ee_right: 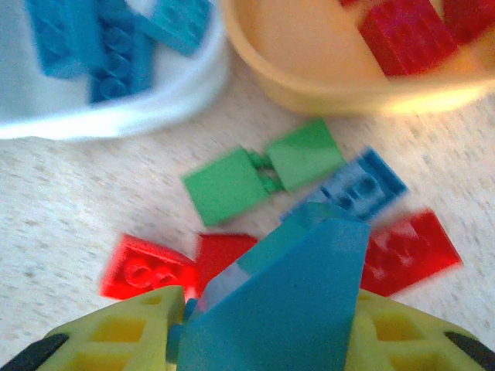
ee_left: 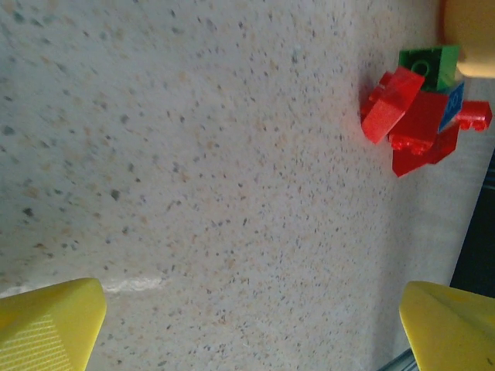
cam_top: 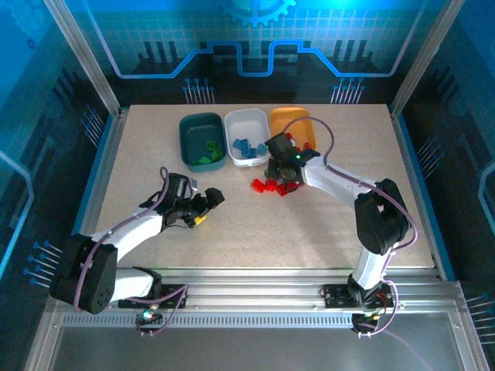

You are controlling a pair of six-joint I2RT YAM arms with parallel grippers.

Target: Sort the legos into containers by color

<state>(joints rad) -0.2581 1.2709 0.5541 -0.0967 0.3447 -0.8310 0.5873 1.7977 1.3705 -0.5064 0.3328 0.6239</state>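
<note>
Open table (cam_top: pixel 348 224): bare speckled surface at left, front and right; wide passage.
Back row: teal tray (cam_top: pixel 186 143), white tray (cam_top: pixel 246 117) and orange tray (cam_top: pixel 288 116) stand close together.
Loose legos (cam_top: pixel 271 185): cluster just before white and orange trays; narrow strip between.
Right gripper (cam_top: pixel 280 174): over the cluster, blue lego (ee_right: pixel 286 309) between its fingers; blocks approach from above.
Left gripper (cam_top: pixel 209 207): jaws wide, bare table between; cluster well apart.

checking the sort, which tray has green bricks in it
The dark teal tray, leftmost of three; the white tray holds blue bricks, the orange-yellow tray red bricks.
</note>
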